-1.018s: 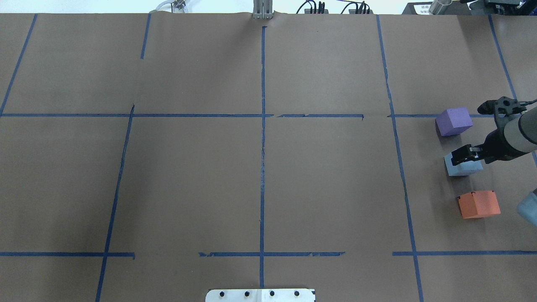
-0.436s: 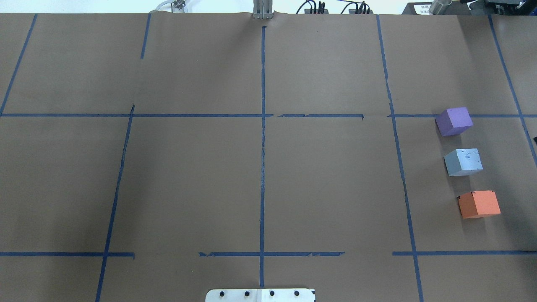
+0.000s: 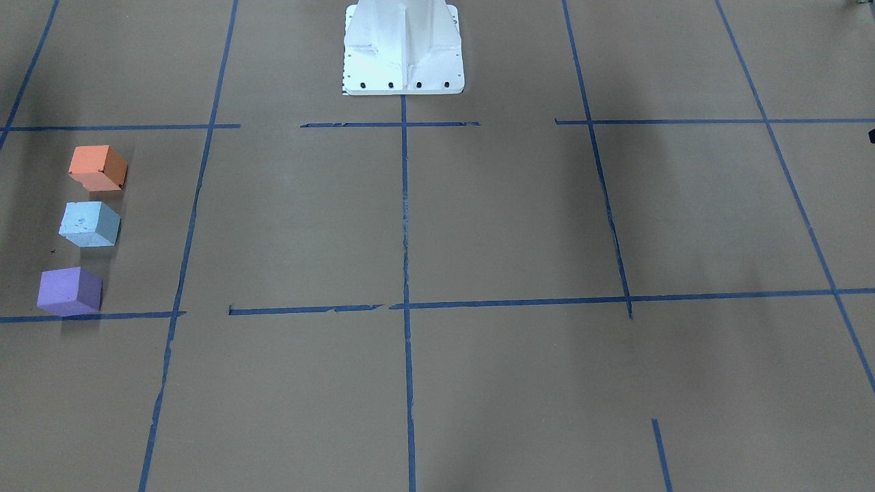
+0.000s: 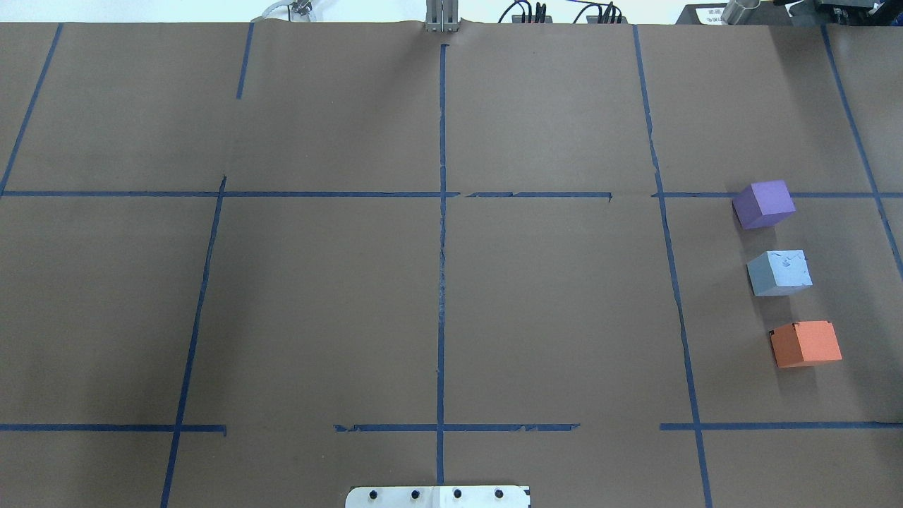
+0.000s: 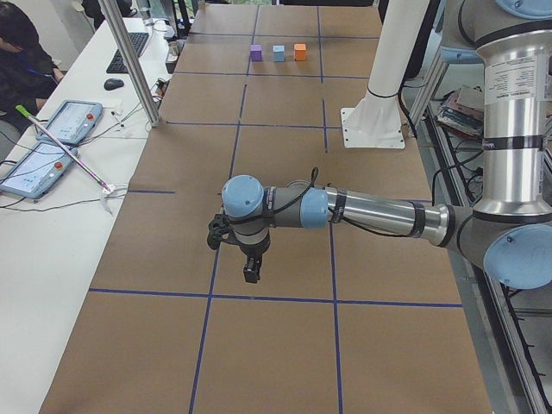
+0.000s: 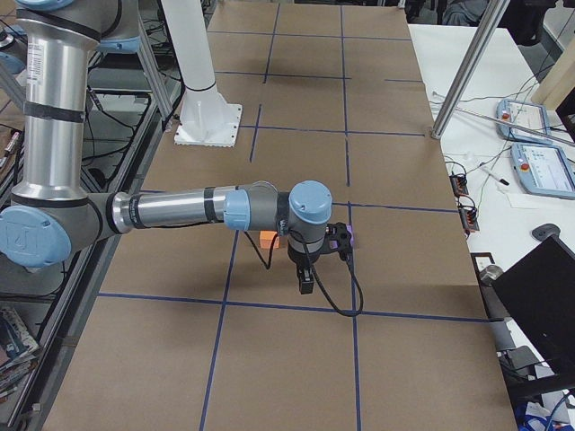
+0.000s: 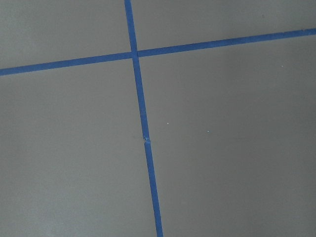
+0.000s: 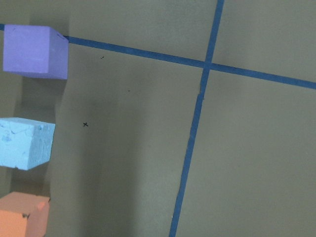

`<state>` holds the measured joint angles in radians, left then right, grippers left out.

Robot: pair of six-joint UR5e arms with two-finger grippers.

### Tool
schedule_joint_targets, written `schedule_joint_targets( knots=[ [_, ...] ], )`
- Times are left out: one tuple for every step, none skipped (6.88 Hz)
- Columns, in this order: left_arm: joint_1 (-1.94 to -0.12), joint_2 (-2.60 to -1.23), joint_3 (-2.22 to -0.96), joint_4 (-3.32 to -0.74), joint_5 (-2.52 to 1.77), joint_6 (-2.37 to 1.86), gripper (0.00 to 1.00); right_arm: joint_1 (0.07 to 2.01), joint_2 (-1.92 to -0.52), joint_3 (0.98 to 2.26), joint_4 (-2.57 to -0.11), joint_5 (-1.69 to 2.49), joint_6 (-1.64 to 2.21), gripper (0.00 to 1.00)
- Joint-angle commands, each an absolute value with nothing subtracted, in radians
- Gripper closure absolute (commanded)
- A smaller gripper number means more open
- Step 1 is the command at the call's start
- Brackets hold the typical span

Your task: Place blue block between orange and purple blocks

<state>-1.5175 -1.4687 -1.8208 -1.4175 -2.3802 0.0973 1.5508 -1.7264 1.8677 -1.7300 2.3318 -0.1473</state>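
The blue block [image 4: 779,272] rests on the table in a row between the purple block [image 4: 763,203] and the orange block [image 4: 805,343], apart from both. The same row shows in the front view as orange [image 3: 98,167], blue [image 3: 89,224], purple [image 3: 68,290], and at the left edge of the right wrist view, with the blue block [image 8: 24,143] in the middle. My right gripper [image 6: 306,285] hangs above the table beside the blocks; I cannot tell whether it is open. My left gripper [image 5: 251,276] hovers far away over bare table; I cannot tell its state.
The white robot base [image 3: 403,48] stands at the table's near middle. Blue tape lines [image 4: 441,233] cross the brown table cover. A side table with tablets [image 5: 52,129] and a metal post [image 5: 129,60] stands along the far edge.
My right gripper was at the blue block a second ago and has withdrawn to the right, out of the overhead view. The blue block stays on the table between the other two.
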Motion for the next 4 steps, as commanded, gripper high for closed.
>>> schedule_joint_targets(
  knots=[
    [-1.517, -1.467, -1.812, -1.417, -2.366, 0.100, 0.00, 1.560, -1.740, 1.879, -1.746, 2.333, -0.104, 0.00],
    [-1.519, -1.463, -1.812, -1.411, -2.361, 0.095, 0.00, 1.560, -1.740, 1.879, -1.744, 2.335, -0.104, 0.00],
    [-1.516, -1.445, -1.812, -1.410, -2.349, 0.097, 0.00, 1.560, -1.740, 1.878, -1.744, 2.335, -0.106, 0.00],
    [-1.509, -1.437, -1.810, -1.407, -2.332, 0.100, 0.00, 1.560, -1.740, 1.878, -1.738, 2.335, -0.106, 0.00]
  ],
)
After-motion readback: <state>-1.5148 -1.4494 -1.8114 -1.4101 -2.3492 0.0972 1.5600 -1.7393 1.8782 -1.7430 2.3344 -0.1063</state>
